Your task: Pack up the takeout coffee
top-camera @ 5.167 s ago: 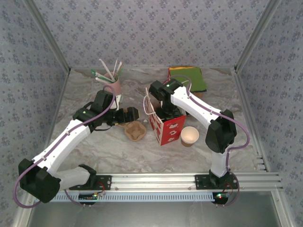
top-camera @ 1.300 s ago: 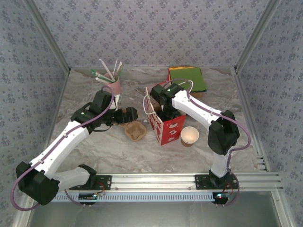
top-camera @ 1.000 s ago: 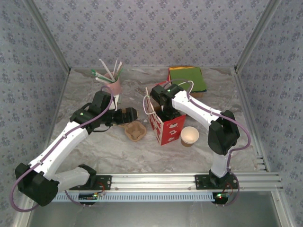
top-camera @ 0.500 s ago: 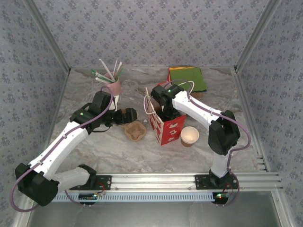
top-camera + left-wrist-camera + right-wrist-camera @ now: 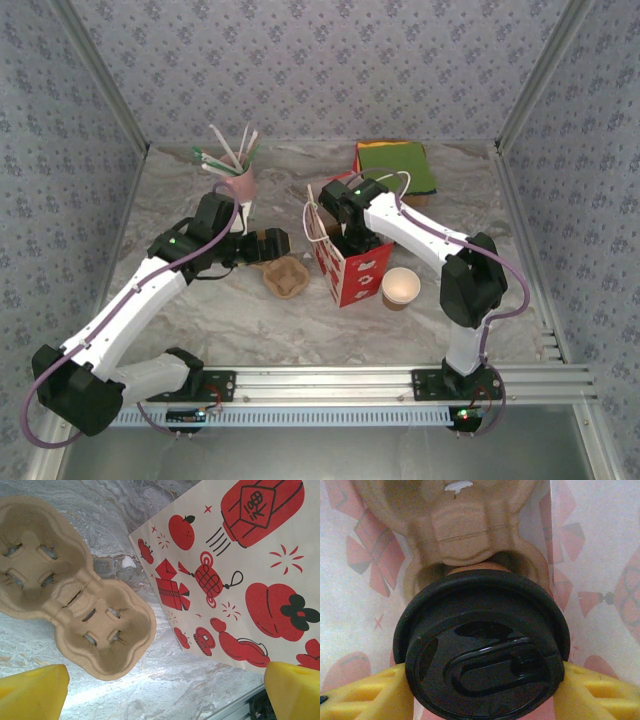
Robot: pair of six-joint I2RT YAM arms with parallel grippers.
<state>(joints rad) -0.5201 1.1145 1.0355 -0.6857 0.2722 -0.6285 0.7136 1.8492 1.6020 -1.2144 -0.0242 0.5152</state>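
The takeout coffee (image 5: 482, 650), a brown cup under a black lid, stands inside the red-and-white paper bag (image 5: 355, 270), with my right gripper (image 5: 482, 692) shut on its sides. It sits in a brown pulp carrier (image 5: 465, 530). In the top view my right gripper (image 5: 345, 235) reaches down into the bag's open top. My left gripper (image 5: 268, 245) stands open just left of the bag (image 5: 240, 565), over a second pulp carrier (image 5: 75, 590) lying on the table, with nothing between its yellow fingertips (image 5: 32, 692).
A lidless brown cup (image 5: 400, 288) stands right of the bag. A pink cup of straws (image 5: 240, 185) is at the back left, and stacked coloured napkins (image 5: 397, 165) at the back right. The carrier (image 5: 285, 277) lies on the marble table (image 5: 200, 310).
Over the last second nothing has visibly moved. Since the oldest frame the left gripper has drawn slightly left and the right wrist has shifted a little over the bag.
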